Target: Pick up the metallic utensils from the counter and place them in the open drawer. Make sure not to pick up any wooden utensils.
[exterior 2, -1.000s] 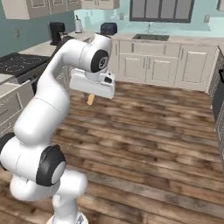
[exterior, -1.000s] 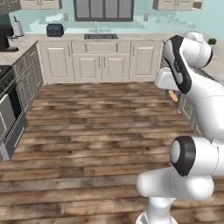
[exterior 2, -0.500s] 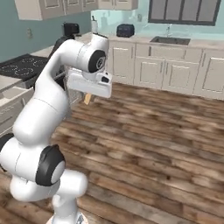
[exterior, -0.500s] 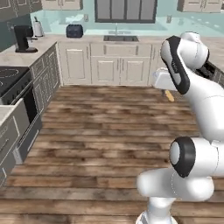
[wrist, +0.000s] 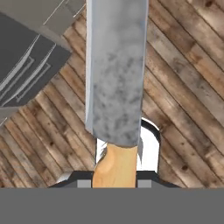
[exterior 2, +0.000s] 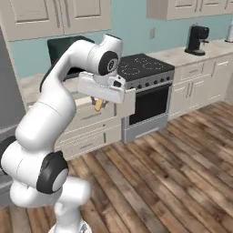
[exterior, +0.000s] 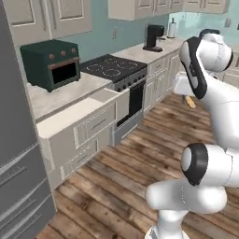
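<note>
My hand [wrist: 116, 181] pinches the small knife with the bluish-steel blade and short orange-tan handle [wrist: 114, 87] by its handle, and the blade runs away from me over the brown wooden plank floor [wrist: 183, 87]. From the right base view the orange-tan handle hangs under my hand [exterior 2: 98, 103], held in the air in front of the light beige stone-look table [exterior 2: 32, 84], off its front edge. The dark green toaster oven [exterior: 50, 63] stands on that table, beside the black stove [exterior: 112, 66]
</note>
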